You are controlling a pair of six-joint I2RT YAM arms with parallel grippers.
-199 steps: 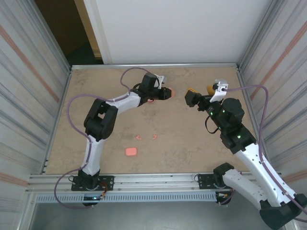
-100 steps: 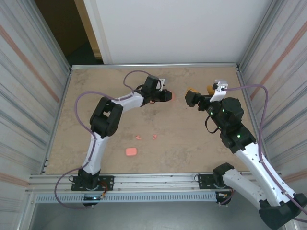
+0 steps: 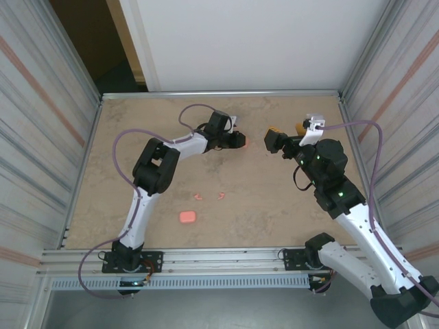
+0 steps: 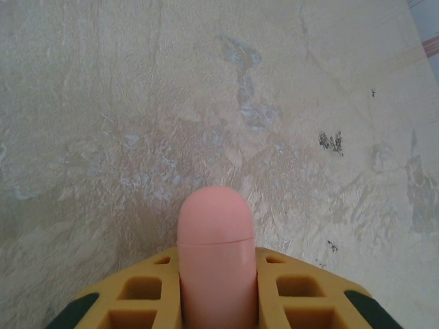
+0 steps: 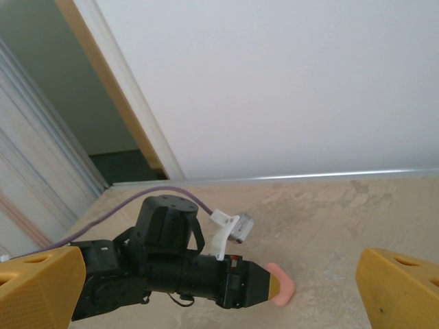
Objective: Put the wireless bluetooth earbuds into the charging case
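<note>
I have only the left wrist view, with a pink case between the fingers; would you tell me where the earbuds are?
Observer: In the top view, two earbuds lie side by side on the table, nearer the arm bases than the left gripper.
Operator: Is there another case out there?
Observer: Yes, a second pink case lies closed on the table, nearer the bases than the earbuds.
Operator: And what is the right arm doing?
Observer: The right gripper is open and holds nothing. Its camera faces the held case.
</note>
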